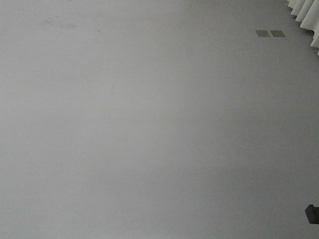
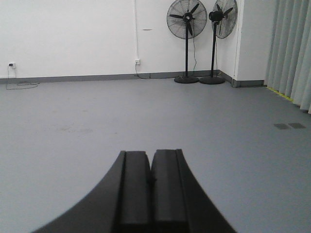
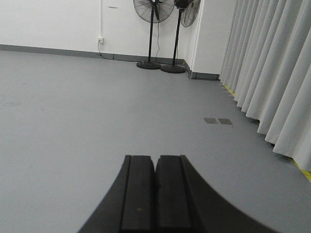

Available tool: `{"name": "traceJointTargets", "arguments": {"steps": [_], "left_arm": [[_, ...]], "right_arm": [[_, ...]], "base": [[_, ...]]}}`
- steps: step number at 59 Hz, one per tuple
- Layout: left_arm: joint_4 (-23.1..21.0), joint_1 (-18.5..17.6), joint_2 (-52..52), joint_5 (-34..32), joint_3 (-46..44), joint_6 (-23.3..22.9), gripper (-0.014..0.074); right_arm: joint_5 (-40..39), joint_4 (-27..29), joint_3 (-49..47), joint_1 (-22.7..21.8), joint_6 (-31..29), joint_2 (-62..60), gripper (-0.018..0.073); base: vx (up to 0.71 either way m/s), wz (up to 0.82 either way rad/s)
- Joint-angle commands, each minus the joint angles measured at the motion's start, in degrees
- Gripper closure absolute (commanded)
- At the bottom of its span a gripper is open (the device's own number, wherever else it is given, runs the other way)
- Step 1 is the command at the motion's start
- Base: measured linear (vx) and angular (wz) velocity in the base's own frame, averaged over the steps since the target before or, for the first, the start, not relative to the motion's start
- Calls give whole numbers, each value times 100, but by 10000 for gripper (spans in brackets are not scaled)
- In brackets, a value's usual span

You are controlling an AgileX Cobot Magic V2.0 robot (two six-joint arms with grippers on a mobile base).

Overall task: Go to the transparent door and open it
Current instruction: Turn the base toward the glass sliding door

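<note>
You're on the drive-up step: transparent door isn't in any view, just floor [image 1: 149, 124], fans [image 2: 187, 19], curtains [image 3: 262, 73]. Your left gripper [image 2: 150, 160] and right gripper [image 3: 155, 165] are pressed together, empty. I'd turn the base to find it.

The left claw [image 2: 150, 155] is matte black: two flat, rectangular fingers [image 2: 136, 189] with raised ridges along their edges, and outer sides that flare in smooth curves toward the base. A small nick marks the seam between them. The right claw [image 3: 155, 159] has the same black, ridged, flared shape.
</note>
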Motion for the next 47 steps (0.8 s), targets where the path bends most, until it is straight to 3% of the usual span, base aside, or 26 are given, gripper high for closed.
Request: {"name": "traceJointTargets", "arguments": {"steps": [1,24,47], "left_arm": [[-9,-19,-65,-461,172,-40,602],[-9,-19,-65,-461,172,-40,602],[-9,-19,-65,-461,172,-40,602]], "right_arm": [[-457,0,79,-32,9,-86,567],[-457,0,79,-32,9,-86,567],[-457,0,79,-32,9,-86,567]], "base": [[5,-3],[12,-2],[30,0]]}}
